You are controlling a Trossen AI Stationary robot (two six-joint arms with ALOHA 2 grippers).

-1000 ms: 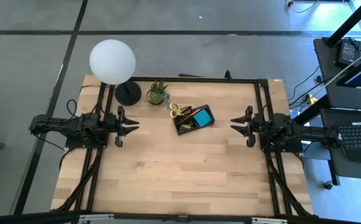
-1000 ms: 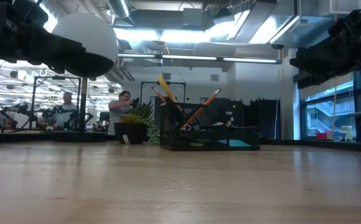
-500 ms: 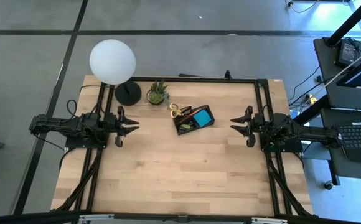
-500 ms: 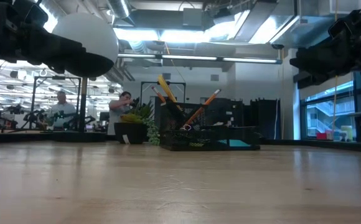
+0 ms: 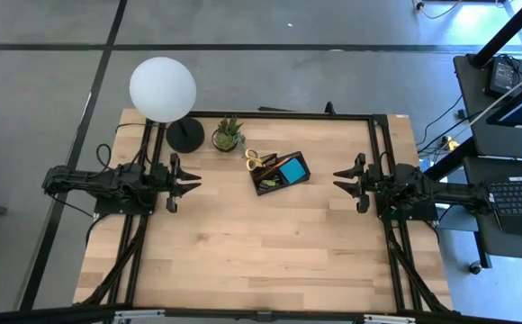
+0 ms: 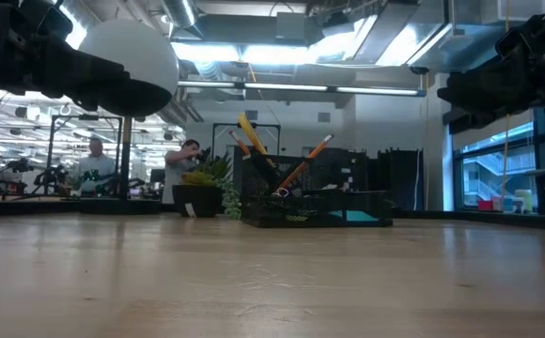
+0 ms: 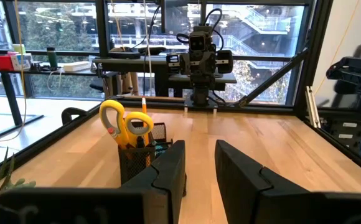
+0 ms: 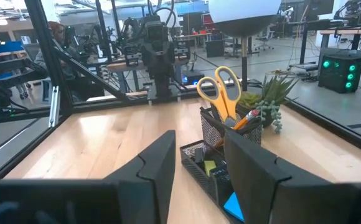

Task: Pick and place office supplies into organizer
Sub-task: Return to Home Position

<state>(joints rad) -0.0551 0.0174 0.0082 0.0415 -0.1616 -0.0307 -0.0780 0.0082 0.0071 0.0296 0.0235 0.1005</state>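
Observation:
The black organizer (image 5: pixel 280 172) stands on the table's far middle, turned at a slant. In it are yellow-handled scissors (image 5: pixel 256 161), upright in the mesh cup with orange pencils (image 6: pixel 303 167), a blue sticky-note pad (image 5: pixel 291 170) and a small yellow block (image 8: pixel 210 167). The scissors' yellow handles (image 7: pixel 126 122) (image 8: pixel 223 91) show in both wrist views. My left gripper (image 5: pixel 195 183) is open at the table's left side, raised off the table and pointing at the organizer. My right gripper (image 5: pixel 338 183) is open at the right side, facing it too. Both are empty.
A lamp with a round black base (image 5: pixel 185 136) and white globe (image 5: pixel 162 87) stands at the far left corner. A small potted plant (image 5: pixel 228 135) sits between it and the organizer. Bare wood (image 5: pixel 270 243) fills the table's near half. People stand in the room beyond.

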